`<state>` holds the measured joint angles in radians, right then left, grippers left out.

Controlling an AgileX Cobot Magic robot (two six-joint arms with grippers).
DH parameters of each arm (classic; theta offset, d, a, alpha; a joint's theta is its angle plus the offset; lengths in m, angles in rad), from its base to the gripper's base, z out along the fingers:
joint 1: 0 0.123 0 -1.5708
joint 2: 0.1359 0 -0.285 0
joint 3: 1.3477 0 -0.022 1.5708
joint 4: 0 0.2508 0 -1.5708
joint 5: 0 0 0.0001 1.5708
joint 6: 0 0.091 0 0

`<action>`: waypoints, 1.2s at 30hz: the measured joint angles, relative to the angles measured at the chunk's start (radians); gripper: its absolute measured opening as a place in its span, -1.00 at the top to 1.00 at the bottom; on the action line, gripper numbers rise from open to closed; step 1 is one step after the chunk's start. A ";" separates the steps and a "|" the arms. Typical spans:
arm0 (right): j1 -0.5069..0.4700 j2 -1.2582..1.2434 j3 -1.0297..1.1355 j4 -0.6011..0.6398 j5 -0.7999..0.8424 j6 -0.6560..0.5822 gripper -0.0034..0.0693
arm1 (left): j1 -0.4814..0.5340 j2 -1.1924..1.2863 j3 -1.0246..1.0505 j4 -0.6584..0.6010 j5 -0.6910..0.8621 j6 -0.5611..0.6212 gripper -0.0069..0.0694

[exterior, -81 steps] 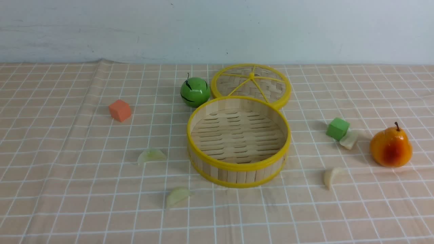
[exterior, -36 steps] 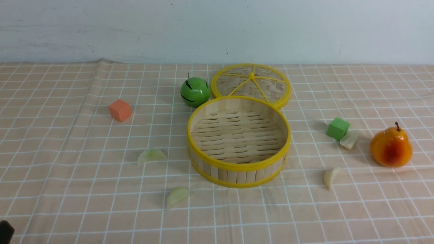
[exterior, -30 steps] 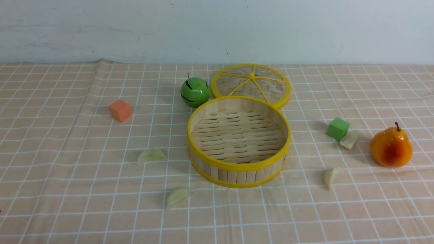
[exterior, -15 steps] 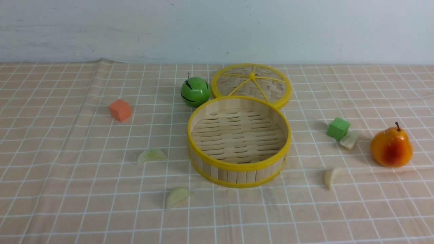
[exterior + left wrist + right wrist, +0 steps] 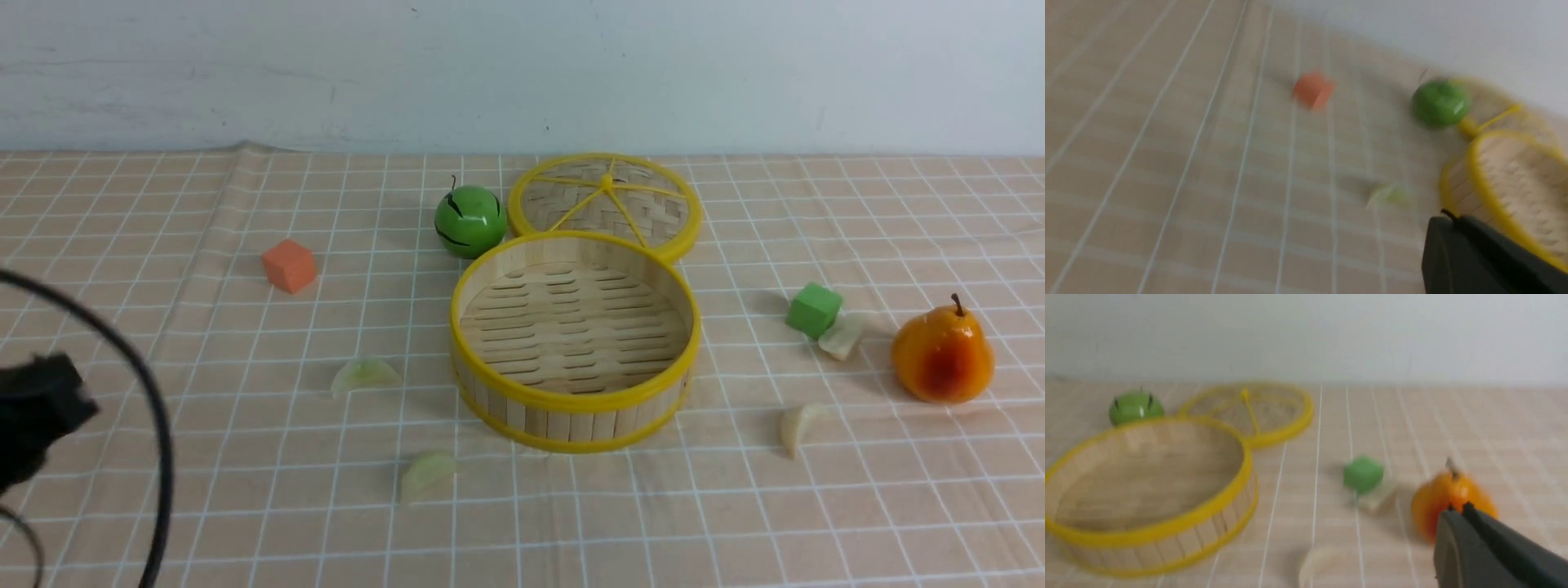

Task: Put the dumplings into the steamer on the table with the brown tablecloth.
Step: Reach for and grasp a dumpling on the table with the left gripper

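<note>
Since the frame half a second earlier, a black part of the left arm [image 5: 34, 416] and a looping black cable [image 5: 159, 441] have entered the front view at its left edge; all objects are found unmoved.

The steamer [image 5: 571, 420] is seen at the centre of the surface [image 5: 898, 506], which is covered by the brown tablecloth [image 5: 245, 204]. Its slatted floor is bare. The woven lid [image 5: 608, 204] is laid flat just behind it, and a green ball-shaped toy [image 5: 469, 220] is placed beside the lid, to the left.

All four dumplings are shown outside the steamer, on the cloth. Two are found to its left: the left dumpling [image 5: 365, 376] further back, and the front dumpling [image 5: 428, 474] nearer the camera. Two are found to its right: the right dumpling [image 5: 798, 426], and the far dumpling [image 5: 841, 336], which appears to touch the green cube [image 5: 813, 309]. An orange pear [image 5: 941, 353] is set further right, and an orange cube [image 5: 289, 265] well apart on the left.

Of the left gripper [image 5: 1447, 220] and the right gripper [image 5: 1457, 514], only a single dark wedge is shown at each wrist view's edge. The jaws of both are closed; nothing is seen held by either.
</note>
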<state>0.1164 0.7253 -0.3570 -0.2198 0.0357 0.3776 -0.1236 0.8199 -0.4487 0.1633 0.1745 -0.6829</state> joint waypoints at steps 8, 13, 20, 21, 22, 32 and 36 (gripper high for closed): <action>0.194 0.309 -0.271 0.010 0.427 -0.054 0.93 | 0.000 0.360 -0.268 -0.215 0.335 0.269 0.86; 0.279 0.479 -0.389 0.129 0.616 -0.231 0.93 | 0.000 0.509 -0.482 -0.528 0.507 0.657 0.86; 0.288 0.503 -0.398 0.309 0.637 -0.427 0.93 | 0.000 0.710 -0.704 -0.740 0.558 0.973 0.57; 0.288 0.503 -0.398 0.347 0.637 -0.471 0.93 | 0.000 0.771 -0.754 -0.736 0.570 1.007 0.37; 0.288 0.503 -0.398 0.372 0.637 -0.500 0.93 | 0.000 0.819 -0.790 -0.721 0.582 1.023 0.24; 0.288 0.501 -0.398 0.517 0.632 -0.626 0.93 | -0.006 1.095 -0.990 -0.584 0.592 1.227 -0.38; 0.288 0.501 -0.398 0.540 0.632 -0.639 0.92 | -0.037 1.152 -1.008 -0.581 0.580 1.412 -0.37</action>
<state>0.4042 1.2261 -0.7548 0.3207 0.6676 -0.2611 -0.1602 1.9723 -1.4563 -0.4175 0.7547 0.7293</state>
